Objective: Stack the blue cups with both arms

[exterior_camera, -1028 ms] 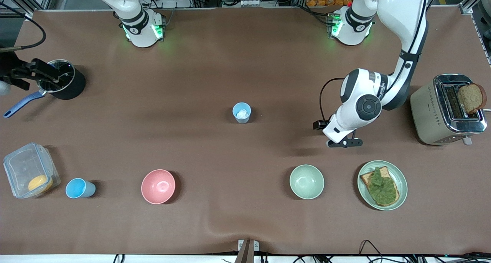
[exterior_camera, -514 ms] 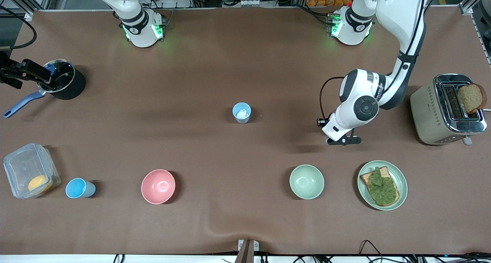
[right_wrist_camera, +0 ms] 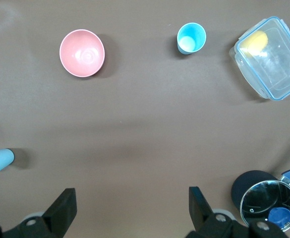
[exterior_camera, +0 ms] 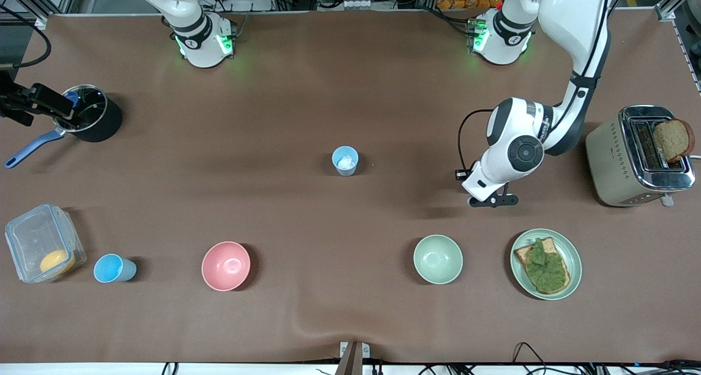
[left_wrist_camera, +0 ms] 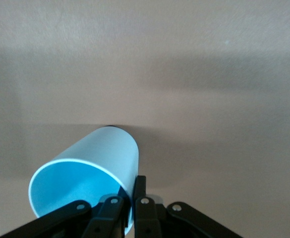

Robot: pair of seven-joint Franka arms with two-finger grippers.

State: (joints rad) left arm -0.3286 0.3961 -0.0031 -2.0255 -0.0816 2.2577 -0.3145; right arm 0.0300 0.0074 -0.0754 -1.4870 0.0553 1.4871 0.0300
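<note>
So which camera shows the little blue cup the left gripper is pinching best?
The left wrist view: the light-blue plastic cup is close up, its rim pinched by the shut left gripper. The front view hides it under the left arm; the right wrist view misses it.

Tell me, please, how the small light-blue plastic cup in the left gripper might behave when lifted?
The small light-blue plastic cup looks thin-walled and empty, so probably light. The left gripper fingers pinch just one wall at the rim, so it may swing or slip.
</note>
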